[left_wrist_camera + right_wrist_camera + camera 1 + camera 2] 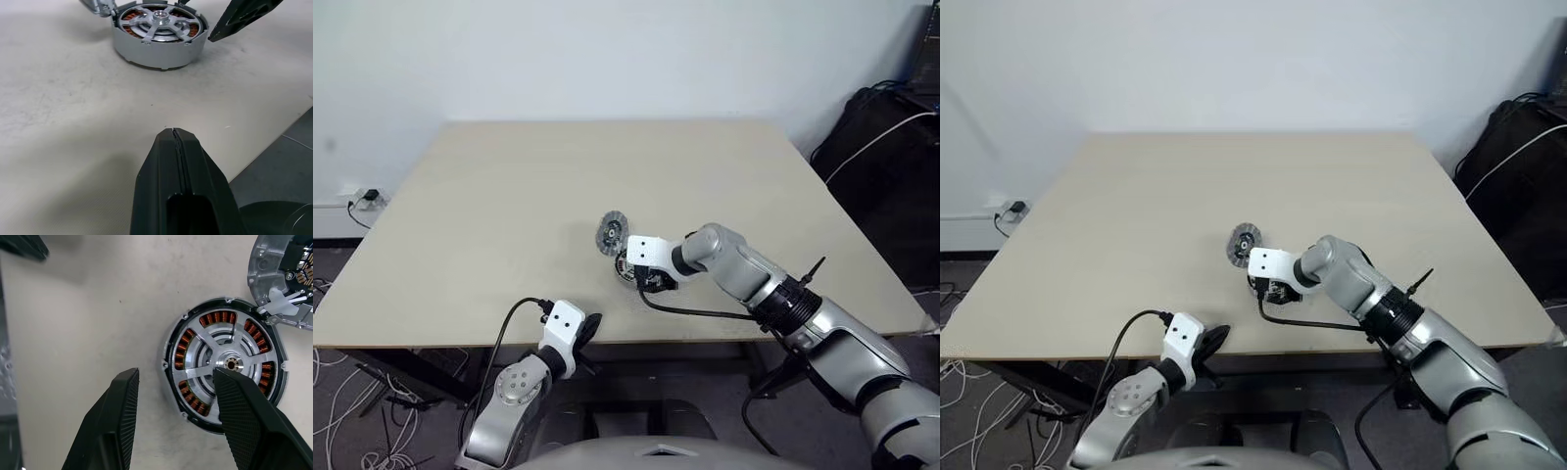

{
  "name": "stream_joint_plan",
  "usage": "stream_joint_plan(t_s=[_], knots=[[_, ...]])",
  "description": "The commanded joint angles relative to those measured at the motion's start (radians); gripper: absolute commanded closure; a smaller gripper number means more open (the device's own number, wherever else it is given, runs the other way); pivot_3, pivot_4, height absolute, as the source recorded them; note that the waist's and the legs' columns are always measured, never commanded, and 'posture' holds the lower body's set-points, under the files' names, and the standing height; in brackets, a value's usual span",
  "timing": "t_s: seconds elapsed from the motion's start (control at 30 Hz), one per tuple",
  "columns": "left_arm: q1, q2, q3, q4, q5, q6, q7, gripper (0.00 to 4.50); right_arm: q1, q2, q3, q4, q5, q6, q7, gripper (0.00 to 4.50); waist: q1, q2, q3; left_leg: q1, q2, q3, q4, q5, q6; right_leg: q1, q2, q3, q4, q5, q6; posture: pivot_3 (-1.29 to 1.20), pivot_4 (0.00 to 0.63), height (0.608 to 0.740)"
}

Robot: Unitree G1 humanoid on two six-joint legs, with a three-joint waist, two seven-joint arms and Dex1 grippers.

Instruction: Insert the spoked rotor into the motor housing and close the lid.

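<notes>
Below right hand (171, 431), motor housing (225, 363).

Table and room clutter

A pale beige table (509, 196) stands before a white wall (607, 49). Loose cables (352, 431) lie on the floor at near left; a dark bag (891, 147) sits at far right.

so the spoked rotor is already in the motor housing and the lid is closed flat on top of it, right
Not quite. The spoked rotor does sit in the motor housing, but the lid is not closed on it. The right wrist view shows the windings and spokes uncovered, with the lid standing beside the housing at its edge.
</notes>
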Motion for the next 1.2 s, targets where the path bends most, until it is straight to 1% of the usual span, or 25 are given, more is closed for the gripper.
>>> stream_joint_plan(t_s=[0.03, 0.2, 0.4, 0.5, 0.67, 0.7, 0.97, 1.13, 1.2], knots=[[-0.006, -0.007, -0.001, -0.014, -0.001, -0.029, 0.005, 4.50, -0.035, 0.015, -0.004, 0.027, -0.044, -0.042, 0.030, 1.95, 0.001, 0.000, 0.000, 0.000, 0.000, 0.000, 0.000, 0.000, 0.000, 0.000, 0.000, 0.000, 0.000, 0.000, 0.000, 0.00, 0.000, 0.740], [-0.006, -0.011, 0.000, -0.008, 0.001, -0.035, 0.008, 4.50, -0.037, 0.030, -0.014, 0.067, -0.084, -0.068, 0.058, 1.95, 0.000, 0.000, 0.000, 0.000, 0.000, 0.000, 0.000, 0.000, 0.000, 0.000, 0.000, 0.000, 0.000, 0.000, 0.000, 0.00, 0.000, 0.740], [-0.005, -0.018, 0.002, -0.002, 0.001, -0.044, 0.015, 4.50, -0.031, 0.019, 0.016, 0.106, -0.157, -0.116, 0.110, 1.95, 0.000, 0.000, 0.000, 0.000, 0.000, 0.000, 0.000, 0.000, 0.000, 0.000, 0.000, 0.000, 0.000, 0.000, 0.000, 0.00, 0.000, 0.740], [-0.003, -0.025, 0.004, 0.001, -0.004, -0.051, 0.023, 4.50, -0.026, 0.026, 0.017, 0.124, -0.186, -0.133, 0.116, 2.57, 0.000, 0.000, 0.000, 0.000, 0.000, 0.000, 0.000, 0.000, 0.000, 0.000, 0.000, 0.000, 0.001, 0.000, 0.000, 0.00, 0.000, 0.740], [0.000, -0.033, 0.005, 0.002, -0.010, -0.057, 0.025, 4.50, -0.014, 0.043, 0.009, 0.144, -0.218, -0.148, 0.112, 4.21, 0.001, 0.000, 0.000, 0.000, 0.000, 0.000, 0.000, 0.000, 0.000, 0.000, 0.000, 0.000, 0.001, 0.000, 0.000, 0.00, 0.000, 0.740], [0.001, -0.035, 0.005, 0.001, -0.011, -0.057, 0.025, 4.50, -0.010, 0.046, 0.007, 0.147, -0.222, -0.151, 0.109, 4.47, 0.001, 0.000, 0.000, 0.000, 0.000, 0.000, 0.000, 0.000, 0.000, 0.000, 0.000, 0.000, 0.001, 0.000, 0.000, 0.00, 0.000, 0.740], [0.002, -0.035, 0.007, -0.005, -0.014, -0.055, 0.022, 4.50, 0.018, 0.064, -0.032, 0.144, -0.226, -0.145, 0.086, 4.49, 0.000, -0.001, -0.001, 0.001, 0.000, 0.000, 0.001, 0.000, -0.001, 0.001, -0.001, 0.000, 0.002, 0.000, 0.000, 0.00, 0.000, 0.740], [0.002, -0.034, 0.004, -0.007, -0.013, -0.054, 0.021, 4.50, 0.060, 0.072, -0.128, 0.054, -0.156, -0.029, 0.097, 4.49, 0.002, -0.001, -0.001, 0.000, 0.000, -0.001, 0.002, 0.000, -0.001, 0.001, -0.001, 0.000, 0.002, 0.000, 0.000, 0.00, 0.000, 0.740], [0.004, -0.035, 0.004, -0.008, -0.014, -0.053, 0.021, 4.50, 0.082, 0.069, -0.163, -0.001, -0.131, 0.037, 0.103, 4.49, 0.003, -0.001, -0.001, -0.001, 0.000, -0.001, 0.001, 0.000, 0.000, 0.000, -0.001, 0.001, 0.001, 0.002, -0.004, 0.00, 0.000, 0.740]])
